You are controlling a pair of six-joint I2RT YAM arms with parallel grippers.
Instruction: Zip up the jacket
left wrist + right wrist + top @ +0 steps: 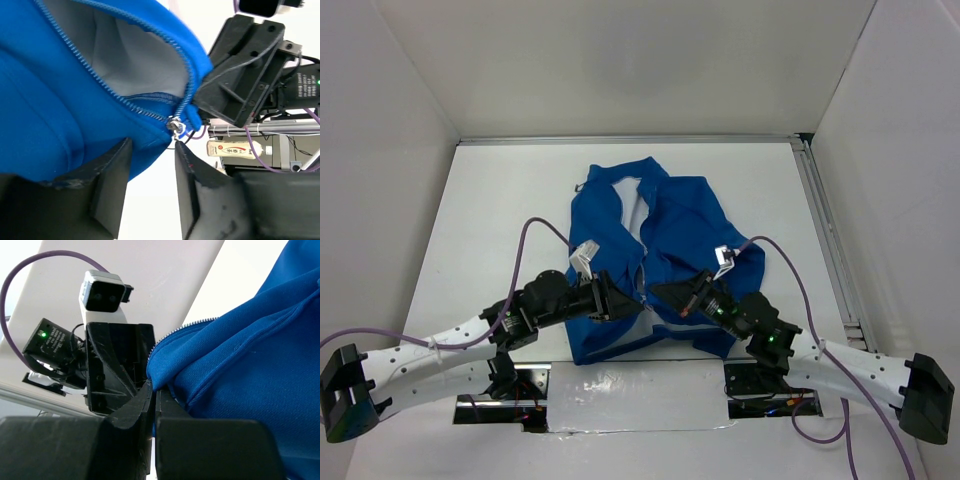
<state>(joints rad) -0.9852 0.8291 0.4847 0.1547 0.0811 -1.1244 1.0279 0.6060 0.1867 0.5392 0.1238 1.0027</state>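
Observation:
The royal-blue jacket [675, 235] lies flat in the middle of the table, its front open and showing white lining [632, 205]. In the left wrist view the two rows of zipper teeth [102, 84] meet at the silvery slider [175, 125] at the bottom hem. My left gripper [152, 146] is open, and the slider hangs just above its fingertips. My right gripper [154, 389] is shut on the jacket's lower edge [165, 365] beside the zipper. In the top view both grippers, left [618, 300] and right [665, 293], face each other at the hem.
White walls enclose the table on three sides. A metal rail [825, 235] runs along the right edge. Two dark cut-outs [510, 400] sit by the arm bases. A labelled bottle [235, 148] and purple cables show behind the right gripper's body [240, 85].

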